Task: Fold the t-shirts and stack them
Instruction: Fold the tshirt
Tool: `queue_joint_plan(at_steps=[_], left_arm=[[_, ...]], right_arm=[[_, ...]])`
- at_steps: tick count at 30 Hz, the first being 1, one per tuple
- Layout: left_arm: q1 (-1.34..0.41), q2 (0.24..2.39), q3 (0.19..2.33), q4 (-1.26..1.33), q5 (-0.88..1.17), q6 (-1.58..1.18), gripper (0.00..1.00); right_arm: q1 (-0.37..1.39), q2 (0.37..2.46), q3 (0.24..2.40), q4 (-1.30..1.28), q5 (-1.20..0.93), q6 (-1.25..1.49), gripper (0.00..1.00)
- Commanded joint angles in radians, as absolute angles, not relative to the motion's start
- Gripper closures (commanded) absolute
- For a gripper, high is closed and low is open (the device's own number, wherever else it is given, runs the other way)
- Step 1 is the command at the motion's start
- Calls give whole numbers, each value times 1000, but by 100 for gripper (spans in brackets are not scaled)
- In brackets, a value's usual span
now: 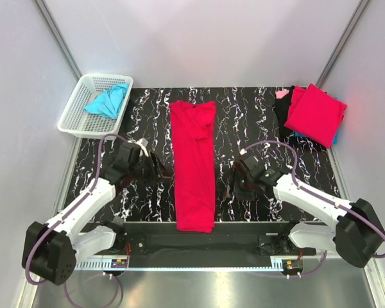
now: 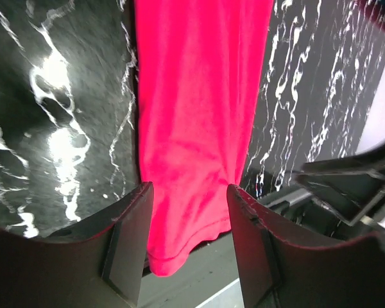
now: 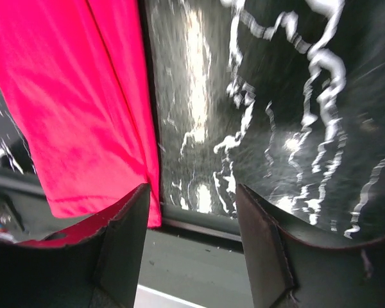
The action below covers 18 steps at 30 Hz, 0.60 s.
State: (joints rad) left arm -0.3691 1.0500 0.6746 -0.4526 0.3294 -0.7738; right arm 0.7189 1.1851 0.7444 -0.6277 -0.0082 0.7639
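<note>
Where the basket (image 1: 70, 122) sits: ten o'clock corner of the surface (image 1: 244, 115). A turquoise t-shirt (image 1: 108, 101) is bundled inside, which I take as the pile waiting its turn.
Left end effector (image 2: 189, 192): at nine o'clock of the red strip and low over the marble. Its fingers are spread with nothing pinched, and through the gap I see the shirt's near hem.
Red t-shirt (image 1: 194, 167): centre of the surface, a long narrow strip running twelve to six. Its near hem hangs just over the six o'clock edge. I judge the sides are folded in and the lengthwise fold remains.
Right end effector (image 3: 192, 192): at three o'clock of the strip, fingers spread and empty, beside the cloth's edge. I'd say both flank it so the near corners can be taken together.
Folded stack (image 1: 316, 114): two o'clock corner, red on top, kept clear of the working strip as the destination.
</note>
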Motion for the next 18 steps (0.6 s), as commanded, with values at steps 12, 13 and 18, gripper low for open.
queue_joint_plan(at_steps=[12, 13, 18], left_arm=[[-629, 1109, 439, -262, 268, -1017, 48], [-646, 1118, 433, -252, 261, -1029, 48], [-751, 1161, 405, -183, 242, -1111, 49]], right_arm=[[771, 1164, 494, -203, -294, 894, 38], [782, 1176, 483, -178, -299, 906, 38], [856, 1268, 463, -48, -307, 952, 39]])
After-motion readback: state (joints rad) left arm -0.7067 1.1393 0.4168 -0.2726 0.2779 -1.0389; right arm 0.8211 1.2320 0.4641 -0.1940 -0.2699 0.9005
